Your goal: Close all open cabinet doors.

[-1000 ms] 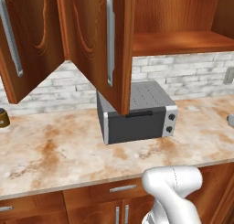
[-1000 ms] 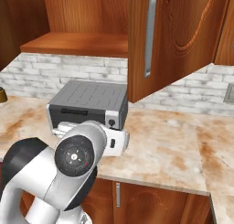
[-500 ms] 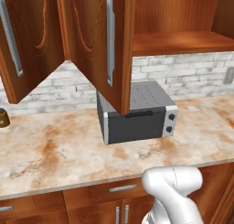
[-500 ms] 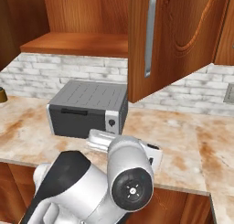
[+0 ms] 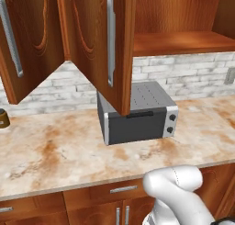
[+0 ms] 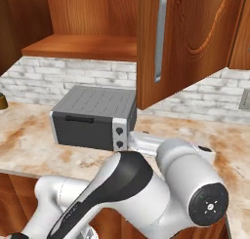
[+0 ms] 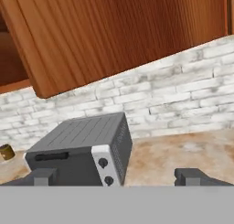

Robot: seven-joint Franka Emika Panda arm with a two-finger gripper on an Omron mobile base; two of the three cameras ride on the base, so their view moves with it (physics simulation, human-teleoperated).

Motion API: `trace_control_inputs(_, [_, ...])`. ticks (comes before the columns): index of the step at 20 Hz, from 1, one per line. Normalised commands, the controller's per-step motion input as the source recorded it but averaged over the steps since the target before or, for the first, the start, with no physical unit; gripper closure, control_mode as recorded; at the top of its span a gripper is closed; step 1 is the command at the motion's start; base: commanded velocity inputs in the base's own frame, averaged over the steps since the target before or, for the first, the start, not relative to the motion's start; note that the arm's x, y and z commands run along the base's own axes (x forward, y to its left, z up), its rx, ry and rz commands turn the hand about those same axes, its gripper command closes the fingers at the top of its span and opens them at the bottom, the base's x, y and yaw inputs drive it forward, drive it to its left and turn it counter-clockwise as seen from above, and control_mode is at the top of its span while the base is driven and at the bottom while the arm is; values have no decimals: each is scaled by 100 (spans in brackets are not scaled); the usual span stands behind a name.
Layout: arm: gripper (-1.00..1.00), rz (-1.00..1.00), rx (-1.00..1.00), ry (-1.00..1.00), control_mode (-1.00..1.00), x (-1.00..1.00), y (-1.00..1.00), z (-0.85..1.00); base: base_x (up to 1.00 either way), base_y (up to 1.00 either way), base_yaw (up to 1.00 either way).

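Speckled marble counter (image 5: 55, 155), carved cabinet doors (image 5: 98, 45) — ajar

Three cabinet doors (image 5: 98, 40) are hanging wide open over the marbled tabletop (image 5: 55, 150), silver bar handles facing out. A grey toaster oven (image 5: 137, 113) sits right under the nearest door, against the brick backsplash (image 5: 183, 75).

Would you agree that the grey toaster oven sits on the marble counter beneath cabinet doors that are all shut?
Not quite: the toaster oven does sit on the marble counter, but the cabinet doors above it stand swung open, as the left base view shows.
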Motion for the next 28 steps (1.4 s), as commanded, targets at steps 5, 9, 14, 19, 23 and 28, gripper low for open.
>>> trace_control_inputs(5, [-100, 8, 0, -11, -100, 11, -36, 53, 0, 0, 0])
trace_control_inputs(9, [-100, 6, 0, -12, -100, 25, -13, 52, 0, 0, 0])
trace_control_inputs(14, [-100, 3, 0, -8, -100, 49, 0, 30, 0, 0, 0])
trace_control_inputs(19, [-100, 1, 0, -5, -100, 50, 5, 14, 0, 0, 0])
trace_control_inputs(23, [-100, 2, -4, -6, -100, 29, 29, 8, 0, 0, 0])
trace_control_inputs(28, [-100, 2, -11, -8, -100, 29, 65, 1, 0, 0, 0])
